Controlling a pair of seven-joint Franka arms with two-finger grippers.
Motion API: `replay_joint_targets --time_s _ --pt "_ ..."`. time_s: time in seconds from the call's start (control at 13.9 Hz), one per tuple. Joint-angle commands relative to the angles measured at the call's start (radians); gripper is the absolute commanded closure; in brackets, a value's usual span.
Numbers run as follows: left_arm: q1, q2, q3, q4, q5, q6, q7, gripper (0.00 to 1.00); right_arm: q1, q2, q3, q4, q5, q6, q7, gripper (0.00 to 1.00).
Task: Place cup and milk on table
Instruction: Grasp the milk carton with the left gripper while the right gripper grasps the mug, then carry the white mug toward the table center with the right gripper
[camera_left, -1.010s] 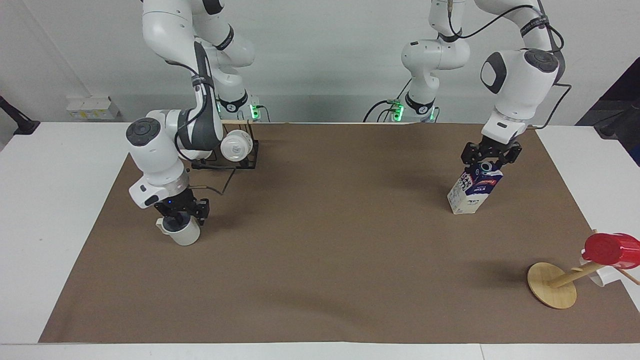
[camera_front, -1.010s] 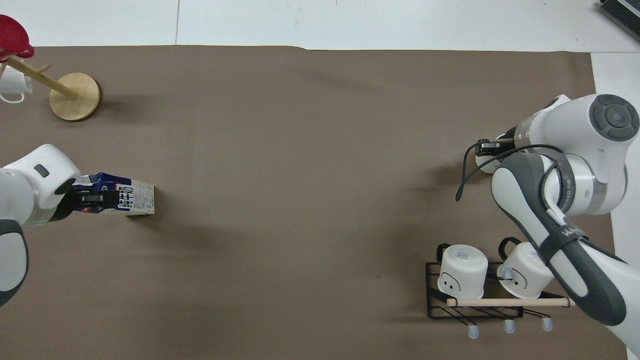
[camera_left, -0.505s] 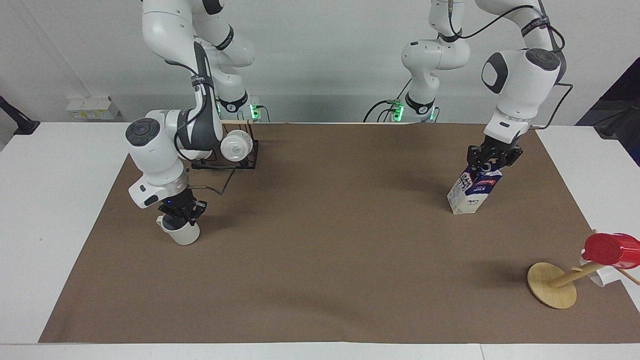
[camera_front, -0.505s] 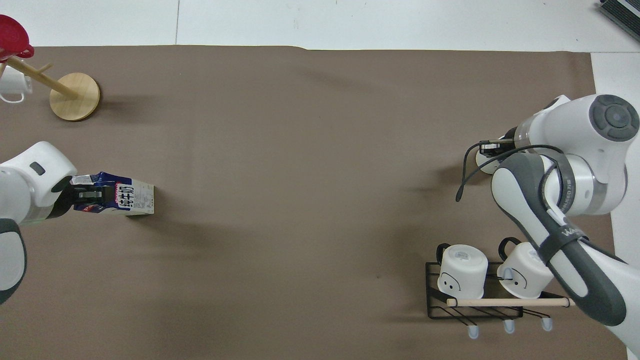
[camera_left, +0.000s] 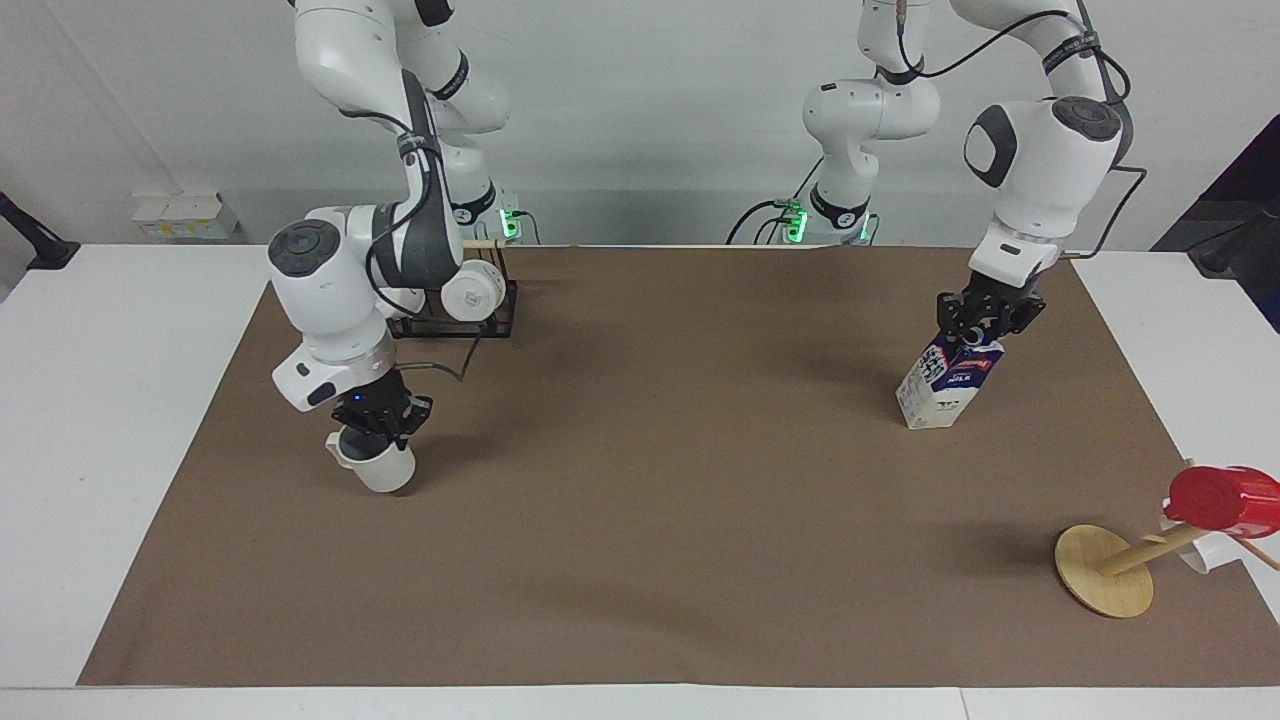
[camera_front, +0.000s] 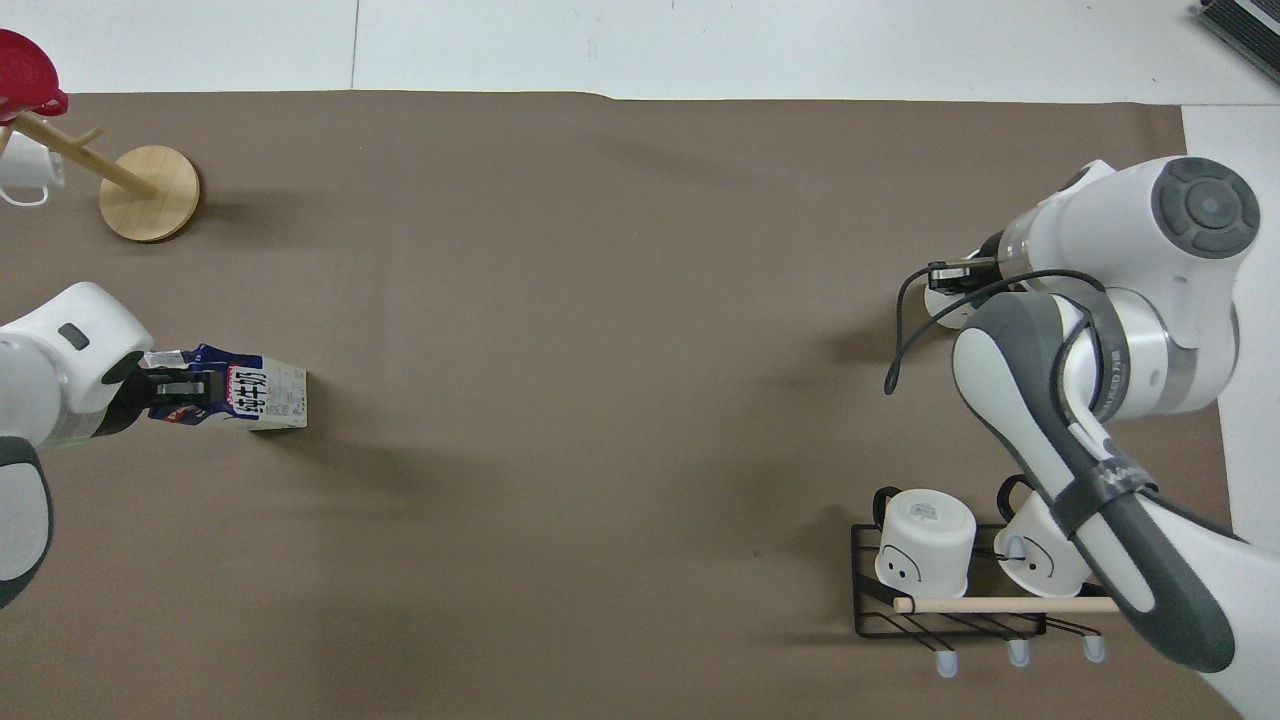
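Note:
The beige-white cup (camera_left: 380, 468) is tilted at the sheet's surface toward the right arm's end of the brown-covered table (camera_left: 660, 500); I cannot tell whether it touches. My right gripper (camera_left: 380, 425) is shut on its rim from above. In the overhead view only an edge of the cup (camera_front: 942, 303) shows under the right gripper (camera_front: 955, 277). The blue and white milk carton (camera_left: 945, 385) stands upright with its base on the sheet toward the left arm's end. My left gripper (camera_left: 985, 325) is closing on its gable top; the overhead view shows both the carton (camera_front: 262, 397) and the gripper (camera_front: 180, 387).
A black wire rack (camera_front: 950, 610) with two white mugs (camera_front: 925, 545) stands nearer the robots than the cup. A wooden mug stand (camera_left: 1105, 570) with a red cup (camera_left: 1222, 498) and a white mug (camera_front: 22, 172) stands farther from the robots than the milk.
The right gripper closed on the cup's rim, the left is still closing on the carton's top. The right gripper then shifted the cup a little toward the table's middle. The carton stayed put.

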Motion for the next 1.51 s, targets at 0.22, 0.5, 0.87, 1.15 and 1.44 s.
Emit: replay_joint_targets --time_s 0.22,0.5,0.87,1.15,1.44 --pt "0.008 0.008 0.000 0.005 0.021 0.010 -0.003 0.54 0.178 0.008 0.002 0.102 -0.055 -0.102 0.241 1.00" --pt "0.005 0.025 -0.001 0.032 0.019 -0.008 -0.020 0.62 0.317 0.008 0.002 0.145 -0.069 -0.172 0.384 1.00" --pt "0.003 0.028 -0.001 0.153 0.007 -0.156 -0.023 0.63 0.446 0.005 0.005 0.186 -0.063 -0.201 0.499 1.00" --pt "-0.011 0.025 -0.003 0.301 -0.033 -0.332 -0.057 0.63 0.547 0.073 0.004 0.236 -0.072 -0.235 0.607 1.00" --pt "-0.029 0.023 -0.009 0.394 -0.059 -0.425 -0.115 0.63 0.633 0.175 0.004 0.280 -0.091 -0.217 0.710 1.00"
